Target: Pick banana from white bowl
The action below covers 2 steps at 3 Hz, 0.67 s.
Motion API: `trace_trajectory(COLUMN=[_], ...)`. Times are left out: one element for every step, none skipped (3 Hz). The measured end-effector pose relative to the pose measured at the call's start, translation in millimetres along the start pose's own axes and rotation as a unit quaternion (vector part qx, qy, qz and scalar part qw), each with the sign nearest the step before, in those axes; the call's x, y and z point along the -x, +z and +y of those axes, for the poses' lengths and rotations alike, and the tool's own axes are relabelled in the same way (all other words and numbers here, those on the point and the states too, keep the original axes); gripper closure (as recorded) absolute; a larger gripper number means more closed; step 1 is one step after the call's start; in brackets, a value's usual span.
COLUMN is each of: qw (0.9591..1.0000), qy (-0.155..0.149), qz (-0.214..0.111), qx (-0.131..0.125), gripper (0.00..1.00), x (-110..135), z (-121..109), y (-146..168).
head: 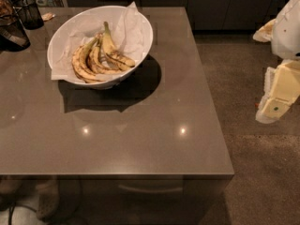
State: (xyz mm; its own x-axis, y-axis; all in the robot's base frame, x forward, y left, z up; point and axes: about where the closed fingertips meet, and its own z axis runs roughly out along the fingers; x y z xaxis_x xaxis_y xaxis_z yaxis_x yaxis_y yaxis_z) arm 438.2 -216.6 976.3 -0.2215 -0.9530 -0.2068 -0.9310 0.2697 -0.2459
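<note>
Beneath the white bowl (65, 29), a broad, glossy grey-brown table (140, 144), with 2 small light reflections in front of the bowl. Right of the bowl, beyond the table edge, speckled brown floor (253, 139). Behind the bowl, dark cabinets (211, 3).

Far to the right of the bowl, over the floor, a white and cream arm ending in the gripper (281, 90), well apart from bowl and fruit. It is spread wide.

Inside the bowl, a lining of crumpled white paper (133, 29), 1 corner rising above the far rim. On that paper near the bowl's middle, the banana (110, 48): a small pale yellow cluster with black-brown streaks, stem pointing up. Touching it on the bowl's left side, browner speckled curved bananas (82, 65).

Left of the bowl and further back, 2 dark wire-mesh cups (29, 12), apart from the bowl.
</note>
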Motion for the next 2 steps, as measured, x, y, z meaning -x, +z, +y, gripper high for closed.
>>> trace_trajectory(qw=[1.0000,0.9996], qy=[0.000,0.021], qz=[0.000,0.004], qx=[-0.001,0.020], gripper=[0.00,0.00], x=[1.8,19.7], z=[-0.6,-8.3], y=[-0.8,2.9])
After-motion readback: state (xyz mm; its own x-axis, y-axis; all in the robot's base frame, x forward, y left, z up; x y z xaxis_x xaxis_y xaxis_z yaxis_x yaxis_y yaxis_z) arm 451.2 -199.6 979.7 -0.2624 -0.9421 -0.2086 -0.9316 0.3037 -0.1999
